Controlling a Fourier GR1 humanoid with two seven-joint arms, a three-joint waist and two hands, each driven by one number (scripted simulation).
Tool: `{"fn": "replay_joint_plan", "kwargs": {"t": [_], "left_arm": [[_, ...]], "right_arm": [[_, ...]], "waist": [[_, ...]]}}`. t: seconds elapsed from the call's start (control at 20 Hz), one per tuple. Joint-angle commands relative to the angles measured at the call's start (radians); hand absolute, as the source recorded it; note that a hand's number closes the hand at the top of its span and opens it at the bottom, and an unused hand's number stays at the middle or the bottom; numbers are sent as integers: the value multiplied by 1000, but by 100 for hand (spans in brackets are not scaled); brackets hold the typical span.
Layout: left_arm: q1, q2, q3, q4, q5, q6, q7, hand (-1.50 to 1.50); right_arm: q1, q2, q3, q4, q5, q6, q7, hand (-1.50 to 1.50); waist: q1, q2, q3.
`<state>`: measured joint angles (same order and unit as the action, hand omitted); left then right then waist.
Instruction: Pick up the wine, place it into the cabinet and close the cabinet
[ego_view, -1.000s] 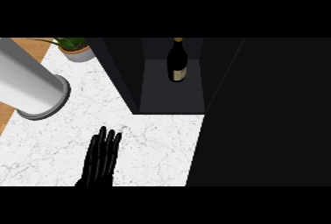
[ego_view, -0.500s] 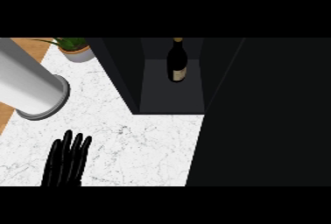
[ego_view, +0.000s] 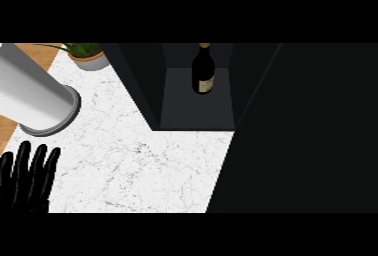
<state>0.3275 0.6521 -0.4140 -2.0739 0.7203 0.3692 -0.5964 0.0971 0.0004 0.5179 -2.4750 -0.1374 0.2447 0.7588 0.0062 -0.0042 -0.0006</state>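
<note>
A dark wine bottle (ego_view: 204, 75) with a pale label stands upright inside the dark cabinet (ego_view: 193, 111), toward its back. The cabinet's front stands open over the white marble counter (ego_view: 148, 170). A large dark panel (ego_view: 310, 130), seemingly the cabinet's door, fills the right side of the view. My left hand (ego_view: 26, 177) shows at the lower left edge, open, fingers straight and pointing up, holding nothing and far from the bottle. My right hand shows nowhere.
A big grey cylinder (ego_view: 33, 97) stands upright at the counter's upper left. A small potted plant (ego_view: 90, 59) stands at the back, left of the cabinet. A wooden surface edges the counter on the left.
My left hand has slid left, from the lower middle of the counter to the view's left edge. The bottle and cabinet have not moved.
</note>
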Motion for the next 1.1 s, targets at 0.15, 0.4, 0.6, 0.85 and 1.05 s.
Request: {"fn": "replay_joint_plan", "kwargs": {"t": [0.15, 0.4, 0.6, 0.85, 1.05], "left_arm": [[77, 83, 186, 15, 98, -123, 11, -150], [80, 71, 218, 66, 105, -186, 10, -150], [88, 92, 267, 90, 133, -245, 17, -150], [60, 115, 312, 68, 194, -257, 85, -150], [41, 93, 322, 90, 201, -280, 91, -150]], "right_arm": [[-8, 0, 290, -110, 115, -97, 34, 150], [-50, -1, 429, -74, 190, -224, 17, 150], [-85, -2, 482, -9, 245, -297, -22, 150], [-182, -4, 473, 72, 264, -378, -70, 150], [-301, -3, 534, 144, 338, -513, -70, 150]], "waist": [[-3, -4, -1], [-8, -4, -2], [-9, -6, -3], [-2, -4, -3], [-1, -3, -3]]}}
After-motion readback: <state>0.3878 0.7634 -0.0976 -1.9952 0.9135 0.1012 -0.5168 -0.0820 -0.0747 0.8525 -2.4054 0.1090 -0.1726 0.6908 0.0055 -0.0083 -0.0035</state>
